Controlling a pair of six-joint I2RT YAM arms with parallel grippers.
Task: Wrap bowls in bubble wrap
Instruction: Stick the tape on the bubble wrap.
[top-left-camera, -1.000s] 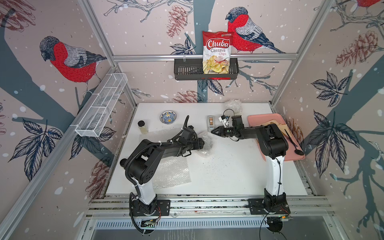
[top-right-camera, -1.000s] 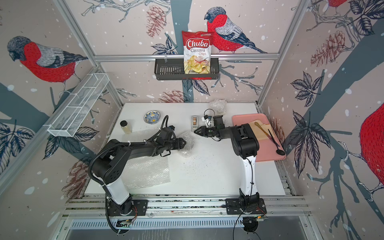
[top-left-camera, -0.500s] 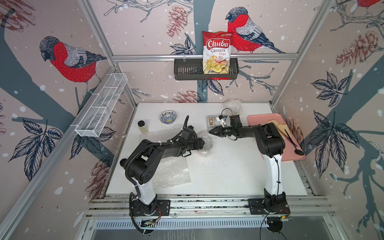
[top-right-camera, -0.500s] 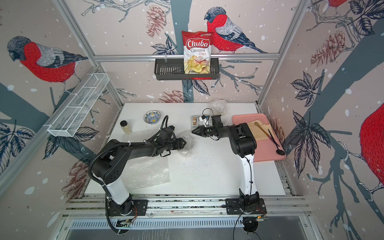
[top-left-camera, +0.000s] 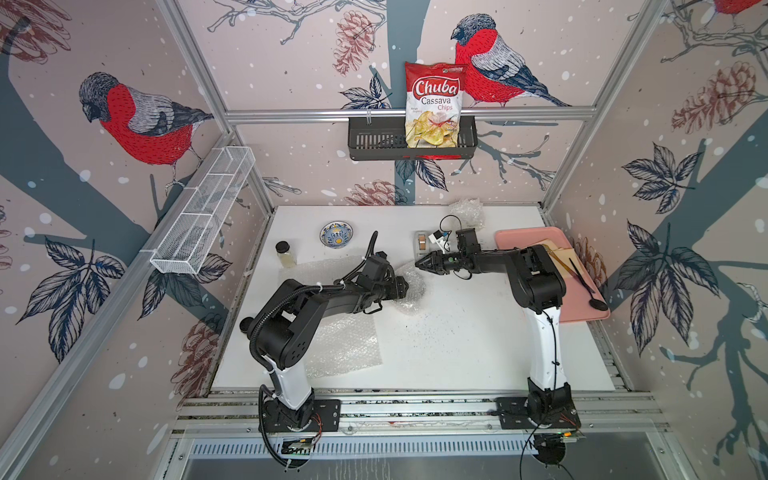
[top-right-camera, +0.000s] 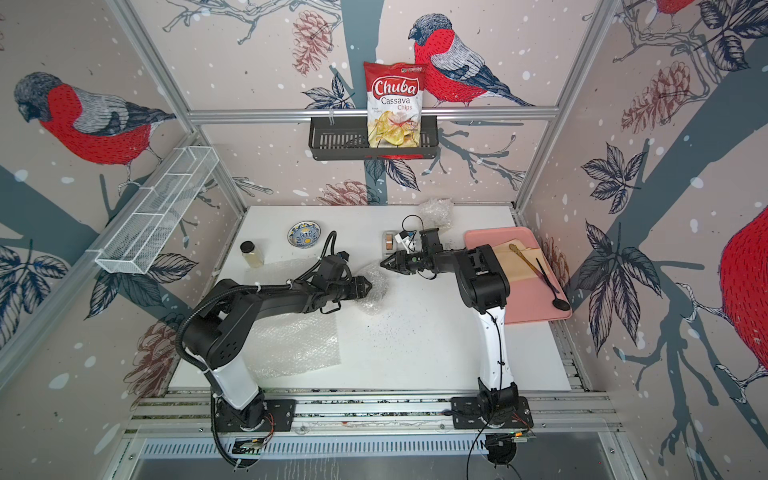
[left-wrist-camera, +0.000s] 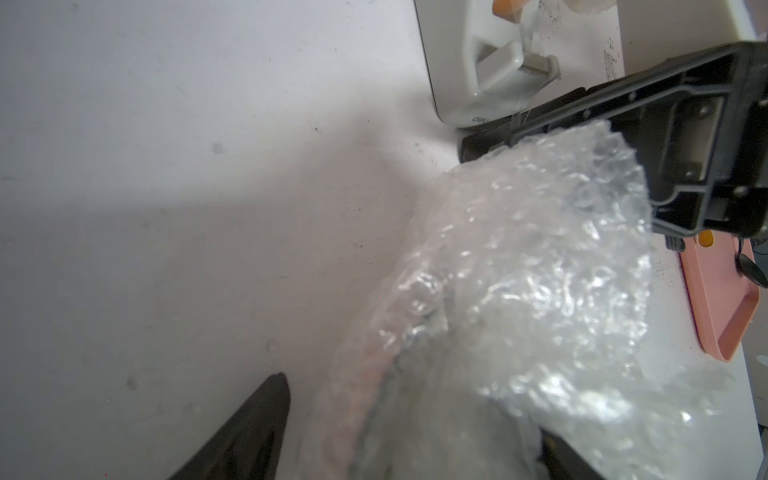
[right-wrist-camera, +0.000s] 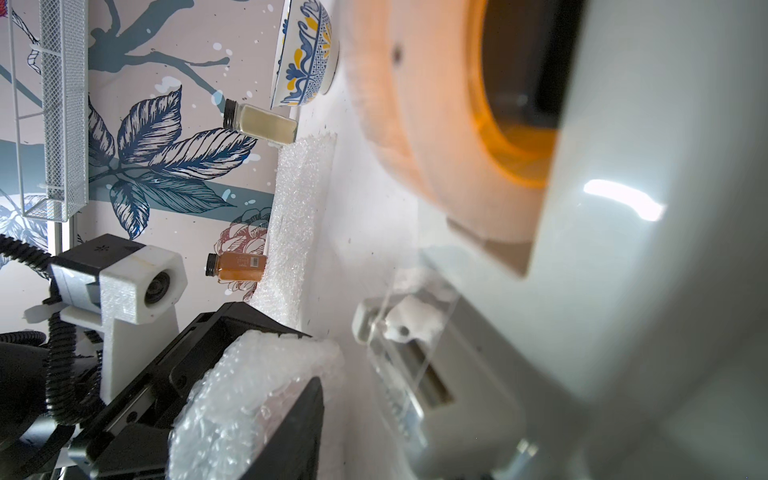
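Holding a bundle (top-right-camera: 376, 305) of bubble wrap in the wide-spread left gripper (top-right-camera: 370, 286).
Nearer than it, a flat sheet (top-right-camera: 299, 345) on the counter (top-right-camera: 415, 353); just beyond, the right gripper (top-right-camera: 384, 263), part open; farther back, a blue-and-yellow bowl (top-right-camera: 304, 235).

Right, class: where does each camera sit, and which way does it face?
Top views: high at the front, looking down on the table; left gripper and right gripper both show.
Left wrist: on the left arm, facing the wrapped bundle; own fingers show.
Right wrist: on the right arm, close against the tape dispenser; one own finger shows.
Shared: both wrist views show bundle and dispenser.
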